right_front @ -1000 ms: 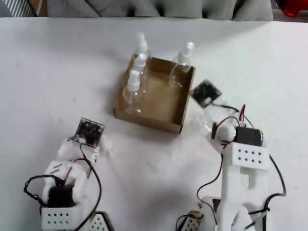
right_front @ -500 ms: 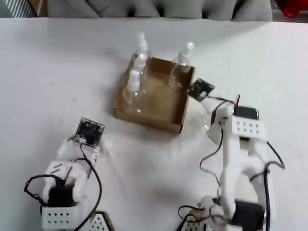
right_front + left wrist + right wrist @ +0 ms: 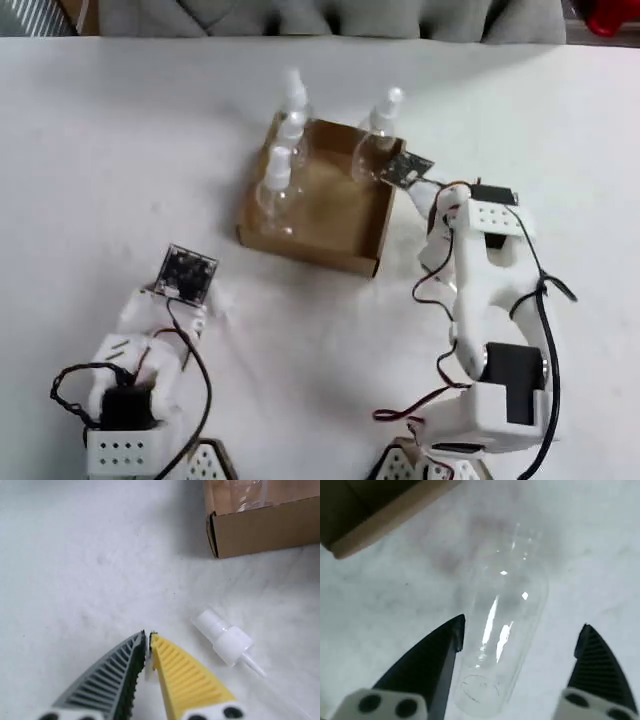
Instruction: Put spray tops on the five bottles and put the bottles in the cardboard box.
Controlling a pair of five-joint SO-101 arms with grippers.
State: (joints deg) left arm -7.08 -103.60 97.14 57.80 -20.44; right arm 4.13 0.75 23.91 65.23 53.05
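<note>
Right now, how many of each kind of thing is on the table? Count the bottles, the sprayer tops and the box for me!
Bottles with a spray top on: 4
Bottle with no top: 1
Loose spray top: 1
Cardboard box: 1
Total: 7

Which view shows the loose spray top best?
The left wrist view: the spray top lies large and clear, close before the shut left gripper. In the high view it is white on white, too faint to make out. The right wrist view looks at a bare bottle instead.
</note>
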